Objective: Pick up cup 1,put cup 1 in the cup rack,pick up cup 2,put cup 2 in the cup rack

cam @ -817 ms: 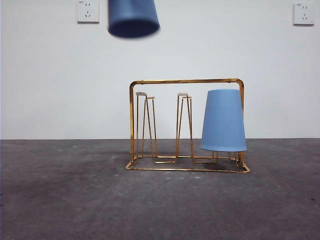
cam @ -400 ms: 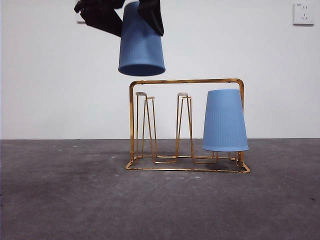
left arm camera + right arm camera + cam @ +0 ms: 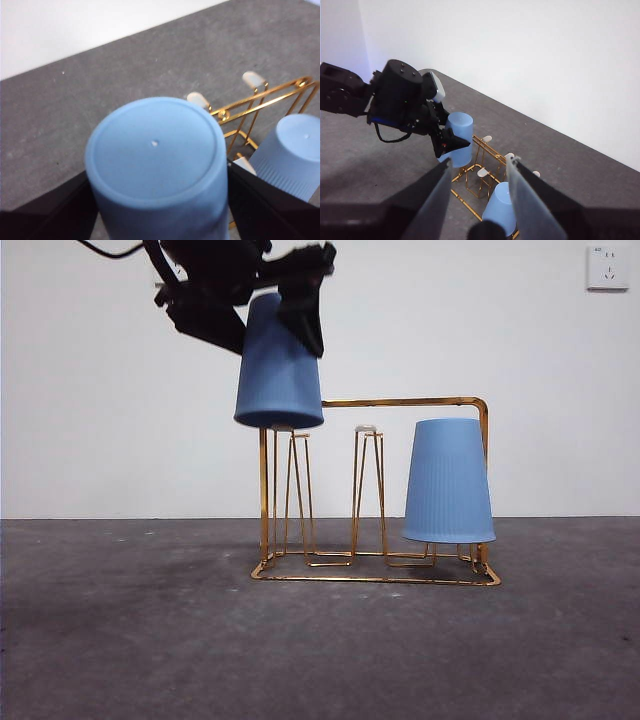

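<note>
My left gripper (image 3: 262, 320) is shut on a blue cup (image 3: 278, 365) held upside-down. The cup's rim hangs level with the top of the left peg of the gold cup rack (image 3: 400, 401), partly hiding that corner. In the left wrist view the cup's flat bottom (image 3: 155, 145) fills the space between my black jaws, with white peg tips (image 3: 199, 99) just beyond. A second blue cup (image 3: 448, 480) sits upside-down over the rack's right peg. My right gripper (image 3: 479, 195) hovers high above, open and holding nothing, looking down at the left arm (image 3: 400, 100) and both cups.
The rack stands on a dark grey table (image 3: 130, 620) before a white wall. The middle peg (image 3: 366, 430) is bare. A wall socket (image 3: 607, 267) sits at the top right.
The left gripper has come down with the cup, from the picture's top edge to the rack's left peg tops. The cup on the right peg stays put.
</note>
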Controlling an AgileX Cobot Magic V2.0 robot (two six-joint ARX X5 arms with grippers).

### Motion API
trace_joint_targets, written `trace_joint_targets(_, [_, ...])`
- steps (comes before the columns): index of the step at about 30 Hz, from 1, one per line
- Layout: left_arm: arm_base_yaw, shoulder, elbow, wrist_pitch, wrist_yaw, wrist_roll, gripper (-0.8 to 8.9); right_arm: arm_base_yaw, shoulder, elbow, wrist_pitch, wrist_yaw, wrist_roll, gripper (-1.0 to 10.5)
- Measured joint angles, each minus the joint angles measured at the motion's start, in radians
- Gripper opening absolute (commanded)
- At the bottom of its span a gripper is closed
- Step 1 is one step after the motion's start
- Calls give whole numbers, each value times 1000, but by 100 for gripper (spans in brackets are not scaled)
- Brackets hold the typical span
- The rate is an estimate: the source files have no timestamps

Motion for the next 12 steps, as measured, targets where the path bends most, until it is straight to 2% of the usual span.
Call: trace_joint_targets(12, [2, 126, 0, 27, 26, -5, -8, 0, 0, 0, 0, 0, 0, 189])
